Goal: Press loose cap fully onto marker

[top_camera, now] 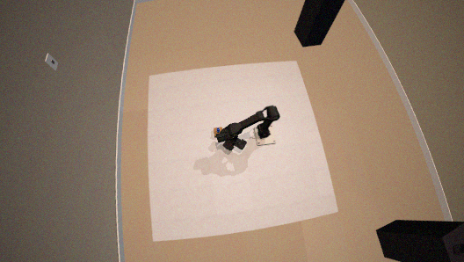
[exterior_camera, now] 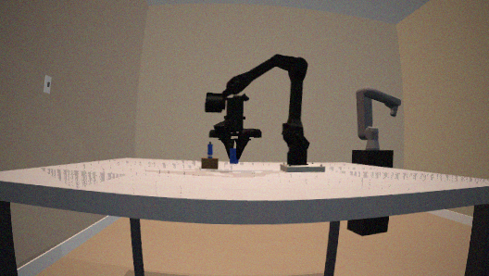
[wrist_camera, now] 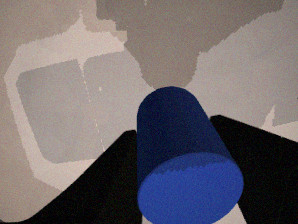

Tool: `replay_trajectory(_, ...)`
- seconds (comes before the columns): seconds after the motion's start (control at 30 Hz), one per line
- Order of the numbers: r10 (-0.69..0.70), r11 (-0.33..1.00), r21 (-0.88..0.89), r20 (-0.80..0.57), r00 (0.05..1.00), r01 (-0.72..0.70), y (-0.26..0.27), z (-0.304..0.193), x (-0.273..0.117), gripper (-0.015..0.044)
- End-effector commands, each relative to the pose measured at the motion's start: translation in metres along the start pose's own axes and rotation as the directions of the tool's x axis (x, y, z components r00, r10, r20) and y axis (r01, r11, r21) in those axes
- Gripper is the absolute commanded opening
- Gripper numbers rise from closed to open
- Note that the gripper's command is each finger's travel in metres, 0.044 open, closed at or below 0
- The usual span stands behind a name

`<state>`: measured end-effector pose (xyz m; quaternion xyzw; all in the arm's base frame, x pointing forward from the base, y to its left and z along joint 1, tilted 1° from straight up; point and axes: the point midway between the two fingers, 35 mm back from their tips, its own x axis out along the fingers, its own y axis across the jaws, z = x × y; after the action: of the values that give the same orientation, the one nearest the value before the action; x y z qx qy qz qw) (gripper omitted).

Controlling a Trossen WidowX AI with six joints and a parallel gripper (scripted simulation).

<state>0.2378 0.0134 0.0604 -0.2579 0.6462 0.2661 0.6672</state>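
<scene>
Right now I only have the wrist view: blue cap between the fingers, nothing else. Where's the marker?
Observer: In the exterior view the marker stands upright in the holder block, to the left of the gripper and apart from it.
Operator: Cap off the table yet?
Observer: Yes, it is lifted; the cap is low, just above the table surface, with the gripper shut on it.
Operator: Anything else near the arm?
Observer: Only the arm's base plate, on the far side from the marker.
</scene>
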Motion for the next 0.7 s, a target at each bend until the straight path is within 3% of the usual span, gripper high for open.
replay_trajectory(0.0,-0.006,1.0,0.005,0.003,1.0,0.006,-0.001,0.001,-0.012,0.0)
replay_trajectory(0.67,-0.008,1.0,0.005,0.003,1.0,0.008,-0.02,0.001,-0.045,0.0)
